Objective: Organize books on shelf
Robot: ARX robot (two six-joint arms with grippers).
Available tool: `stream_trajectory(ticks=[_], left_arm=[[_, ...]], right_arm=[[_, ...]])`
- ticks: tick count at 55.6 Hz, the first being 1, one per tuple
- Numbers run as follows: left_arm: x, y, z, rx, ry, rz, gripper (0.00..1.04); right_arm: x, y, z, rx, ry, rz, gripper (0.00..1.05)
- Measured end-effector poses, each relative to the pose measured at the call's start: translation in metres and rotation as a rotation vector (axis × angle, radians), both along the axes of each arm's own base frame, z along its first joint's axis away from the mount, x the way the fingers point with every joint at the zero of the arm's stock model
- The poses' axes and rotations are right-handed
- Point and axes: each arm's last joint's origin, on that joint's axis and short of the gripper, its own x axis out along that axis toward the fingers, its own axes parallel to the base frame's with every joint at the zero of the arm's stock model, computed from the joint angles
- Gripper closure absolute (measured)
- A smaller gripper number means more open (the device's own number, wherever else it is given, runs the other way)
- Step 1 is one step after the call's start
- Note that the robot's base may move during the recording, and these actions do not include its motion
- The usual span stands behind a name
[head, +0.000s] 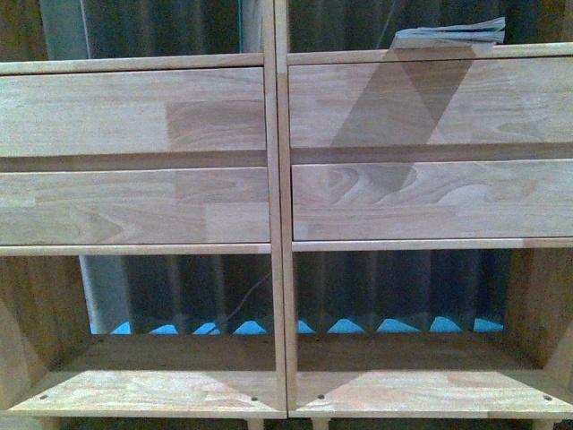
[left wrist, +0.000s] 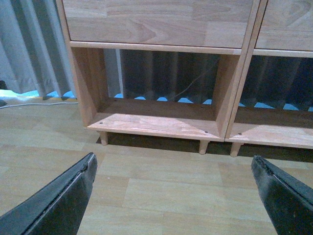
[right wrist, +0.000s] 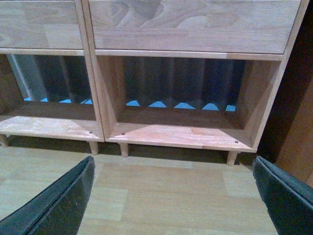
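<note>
Both the left gripper (left wrist: 173, 164) and the right gripper (right wrist: 173, 164) hang spread wide with nothing between their dark, wedge-shaped fingers (left wrist: 58, 196). They are low over the pale plank floor (right wrist: 171, 196) before the shelf's (head: 277, 179) bottom compartments. The books (head: 449, 36) lie flat in a thin, limp stack on the board above the right column's drawers (head: 430, 103), close to its front edge. The step is probably reaching up for that stack: floppy paper sags, so pinch it by its stiffer bound edge and slide it off the smooth, grained wood rather than lifting a loose corner.

front: close, facing shelf (head: 134, 116) | wrists: low, angled down | all share bottom compartments (left wrist: 151, 125)
</note>
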Motion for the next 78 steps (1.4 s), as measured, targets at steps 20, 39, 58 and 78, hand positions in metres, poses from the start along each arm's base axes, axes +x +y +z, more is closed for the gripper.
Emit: stream_trajectory(ticks=[20,39,58,78], left_arm=[[0.000,0.000,0.000,0.000,0.000,0.000,0.07],[0.000,0.000,0.000,0.000,0.000,0.001,0.07],[0.000,0.000,0.000,0.000,0.000,0.000,0.07],[0.000,0.000,0.000,0.000,0.000,0.000,0.07]], right_arm=[[0.000,0.000,0.000,0.000,0.000,0.000,0.07],[0.000,0.000,0.000,0.000,0.001,0.000,0.07],[0.000,0.000,0.000,0.000,0.000,0.000,0.07],[0.040,-0.005,0.063,0.448,0.178,0.433,0.07]])
